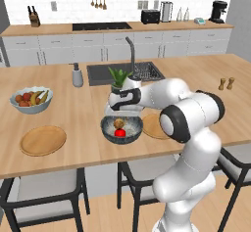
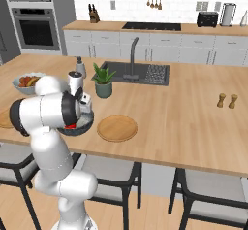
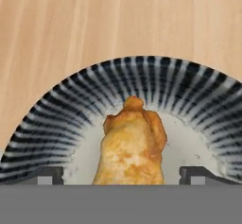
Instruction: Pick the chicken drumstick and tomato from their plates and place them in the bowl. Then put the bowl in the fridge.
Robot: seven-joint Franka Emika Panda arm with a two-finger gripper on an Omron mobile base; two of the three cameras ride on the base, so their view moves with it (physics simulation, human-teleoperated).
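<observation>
The dark grey-blue bowl [image 1: 105,127] [image 2: 85,125] [image 3: 142,76] stands on the island counter between two wooden plates [image 1: 43,140] [image 1: 153,126] [image 2: 117,128]. The chicken drumstick [image 1: 118,124] [image 3: 132,147] and the red tomato [image 1: 119,133] [image 2: 71,125] lie inside it. My gripper [image 1: 122,112] [image 2: 86,108] [image 3: 120,173] hangs just above the bowl, open. Its fingertips [image 3: 47,173] stand wide on either side of the drumstick with a gap to it. The fridge is out of view.
A pale blue fruit bowl [image 1: 30,99] [image 2: 28,82] sits at the left. A soap dispenser [image 1: 77,75], a potted plant [image 1: 117,78] [image 2: 103,81] and the sink [image 1: 98,73] lie behind the bowl. Shakers [image 1: 226,83] stand far right. Stools [image 1: 44,187] line the near edge.
</observation>
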